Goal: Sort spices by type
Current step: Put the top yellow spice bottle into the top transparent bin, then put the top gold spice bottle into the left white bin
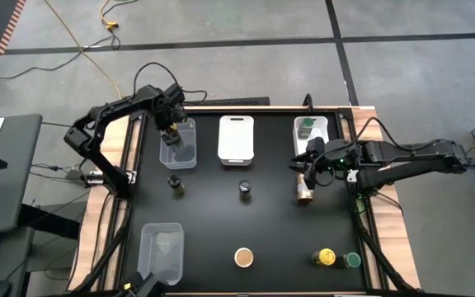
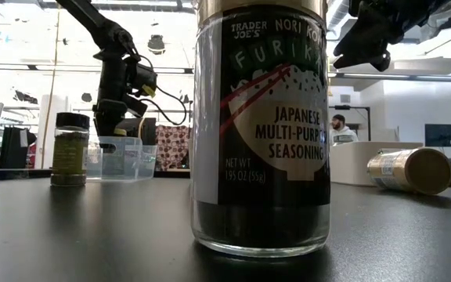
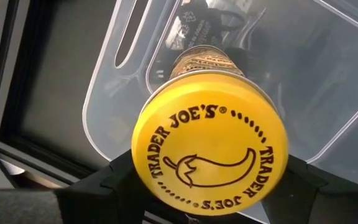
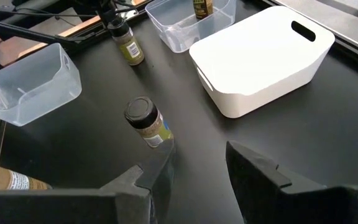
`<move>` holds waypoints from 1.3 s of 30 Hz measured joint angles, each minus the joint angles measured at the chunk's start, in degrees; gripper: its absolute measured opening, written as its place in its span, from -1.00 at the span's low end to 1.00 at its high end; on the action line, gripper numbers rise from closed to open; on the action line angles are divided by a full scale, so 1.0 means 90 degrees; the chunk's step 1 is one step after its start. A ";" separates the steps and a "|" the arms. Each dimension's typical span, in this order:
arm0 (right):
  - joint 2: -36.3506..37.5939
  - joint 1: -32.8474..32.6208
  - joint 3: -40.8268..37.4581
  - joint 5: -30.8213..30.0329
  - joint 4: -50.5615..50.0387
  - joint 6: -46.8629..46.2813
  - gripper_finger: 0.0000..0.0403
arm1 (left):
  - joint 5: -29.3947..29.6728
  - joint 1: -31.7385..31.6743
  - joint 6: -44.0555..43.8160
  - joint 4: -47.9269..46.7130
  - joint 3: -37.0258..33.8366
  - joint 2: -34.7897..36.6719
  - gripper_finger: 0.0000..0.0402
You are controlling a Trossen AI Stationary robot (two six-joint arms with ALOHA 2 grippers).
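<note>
- Furikake jar (image 2: 261, 125) stands tall right in front of the low camera, upright on the black surface (image 1: 213, 223). It waits its turn.
- Next, a tan-top jar (image 1: 303, 195) lies on its side, just below the right end effector (image 1: 310, 165), whose fingers stand a little apart with nothing between them.
- Farther off, the left end effector (image 3: 197, 180) is clamped on a yellow-top jar (image 3: 210, 140), holding it over the clear bin (image 1: 177, 144) at the back left.
- To do this step well, I think it should lower the jar straight down, well inside the bin walls, and let go only when the jar rests on the bin floor.
- Letting go too high could tip the jar over.
</note>
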State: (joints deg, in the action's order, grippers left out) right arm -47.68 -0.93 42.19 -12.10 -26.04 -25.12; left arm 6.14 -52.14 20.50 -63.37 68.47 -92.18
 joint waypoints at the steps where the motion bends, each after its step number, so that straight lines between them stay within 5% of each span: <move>1: 0.0000 0.0000 0.0000 0.0000 -0.0001 0.0000 -0.14 | 0.0019 0.0000 -0.0001 0.0000 0.0000 0.0000 0.22; 19: 0.0000 0.0000 0.0000 0.0000 -0.0002 0.0005 -0.14 | 0.0070 0.0005 -0.0124 -0.0014 0.0000 0.0276 0.42; 31: 0.0000 0.0000 0.0000 0.0000 -0.0003 0.0010 -0.14 | 0.0042 0.0104 -0.0822 -0.0431 0.0002 0.1516 0.42; 39: 0.0000 0.0000 0.0000 0.0000 -0.0002 0.0012 -0.14 | 0.0036 0.0841 -0.2007 -0.0500 0.0002 0.2527 0.42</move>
State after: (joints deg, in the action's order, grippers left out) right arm -47.68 -0.93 42.19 -12.10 -26.06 -25.02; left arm 6.46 -44.57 2.44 -67.88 68.49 -69.44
